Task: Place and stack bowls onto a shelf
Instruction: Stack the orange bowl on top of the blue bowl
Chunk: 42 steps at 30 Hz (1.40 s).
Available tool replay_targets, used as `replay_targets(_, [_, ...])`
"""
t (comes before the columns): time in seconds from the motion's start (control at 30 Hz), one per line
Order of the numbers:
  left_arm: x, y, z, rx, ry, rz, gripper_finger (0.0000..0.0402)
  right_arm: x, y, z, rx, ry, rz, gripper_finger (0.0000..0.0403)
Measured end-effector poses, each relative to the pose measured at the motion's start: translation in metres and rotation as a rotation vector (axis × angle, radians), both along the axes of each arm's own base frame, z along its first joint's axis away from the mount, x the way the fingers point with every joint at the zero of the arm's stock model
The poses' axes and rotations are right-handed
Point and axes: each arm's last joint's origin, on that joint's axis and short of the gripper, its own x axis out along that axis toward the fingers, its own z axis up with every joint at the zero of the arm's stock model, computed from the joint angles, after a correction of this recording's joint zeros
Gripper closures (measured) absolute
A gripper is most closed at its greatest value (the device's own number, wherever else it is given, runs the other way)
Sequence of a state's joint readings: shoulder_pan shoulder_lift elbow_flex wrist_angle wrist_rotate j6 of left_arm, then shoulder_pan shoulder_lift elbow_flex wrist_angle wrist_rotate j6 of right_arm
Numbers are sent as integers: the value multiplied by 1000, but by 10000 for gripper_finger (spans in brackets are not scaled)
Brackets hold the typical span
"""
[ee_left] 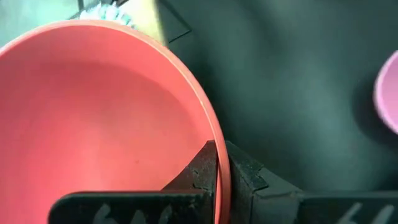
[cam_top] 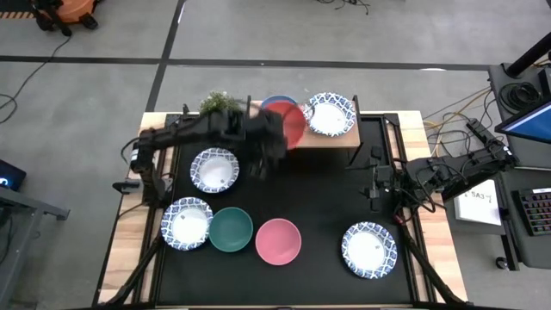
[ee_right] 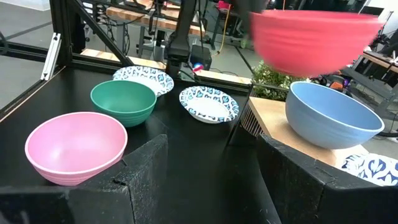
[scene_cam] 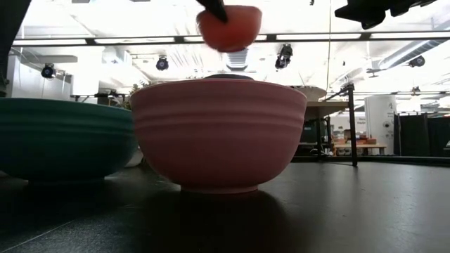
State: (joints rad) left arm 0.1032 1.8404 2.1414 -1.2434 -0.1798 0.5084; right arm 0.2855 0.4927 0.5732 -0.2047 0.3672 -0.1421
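Note:
A red bowl [cam_top: 294,125] hangs in the air at the far side of the table, with my left gripper [cam_top: 277,139] shut on it. It hovers over a blue bowl [ee_right: 333,118] that sits by its base on the light-wood shelf [cam_top: 344,135]. A white blue-patterned bowl [cam_top: 331,113] stands beside the blue one on the shelf. My right gripper [ee_right: 211,186] waits open at the table's right side, holding nothing. My left gripper pinches the red bowl's rim [ee_left: 219,163], one finger [ee_left: 193,179] inside the bowl and the other [ee_left: 252,180] outside its wall. The fingers slant down from the table's left onto the bowl's near-left side. The bowl is lifted clear, slightly tilted.
On the black tabletop stand a pink bowl [cam_top: 278,240], a green bowl [cam_top: 231,229] and white patterned bowls [cam_top: 214,170], [cam_top: 186,223], [cam_top: 369,250]. A small potted plant [cam_top: 219,103] stands left of the shelf. Bare tabletop lies between the shelf and the near bowls.

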Motion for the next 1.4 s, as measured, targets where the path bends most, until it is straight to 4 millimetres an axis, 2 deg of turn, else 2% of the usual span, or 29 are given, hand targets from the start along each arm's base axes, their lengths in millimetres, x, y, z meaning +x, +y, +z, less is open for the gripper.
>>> replay_targets(0.23, [-5,73,-12,-140,-27,90,401,0,0,0,0,0,0,168])
replay_targets(0.33, [-6,93,-17,-150,-31,137,401,0,0,0,0,0,0,168])
replay_targets(0.43, [-6,105,-20,-163,-45,148,401,0,0,0,0,0,0,168])
replay_targets(0.9, [12,117,-45,-204,-8,159,402,0,0,0,-6,2,0,168])
replay_targets(1.4, [15,119,-50,-204,-1,162,402,0,0,-1,-7,3,0,168])
